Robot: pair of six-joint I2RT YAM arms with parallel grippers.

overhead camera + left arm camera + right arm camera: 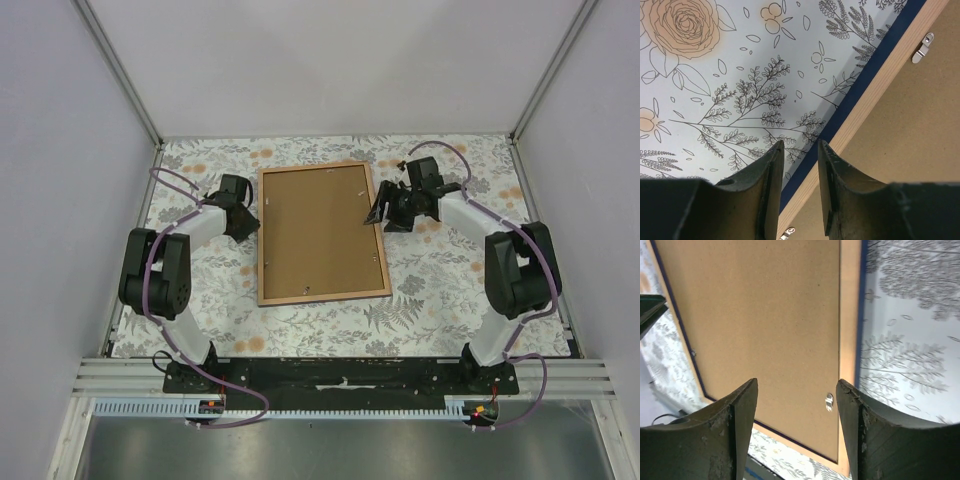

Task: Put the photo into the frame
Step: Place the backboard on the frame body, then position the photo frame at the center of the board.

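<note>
The frame [260, 235] lies face down on the flowered cloth, its light wood rim [875, 95] up and its dark blue outer edge showing. A flat brown backing board [320, 232] fills it. The photo is hidden. My left gripper [245, 220] hovers over the frame's left rim, its jaws a little apart and nothing between the fingers [801, 145]. My right gripper [380, 212] hangs above the frame's right rim [850, 315], open wide and empty [797, 382], with the board [765, 315] below it.
Small metal turn clips [923, 46] [829, 401] sit along the inner rim on the board. The flowered tablecloth [440, 290] covers the table. White walls and metal posts close in the back and sides.
</note>
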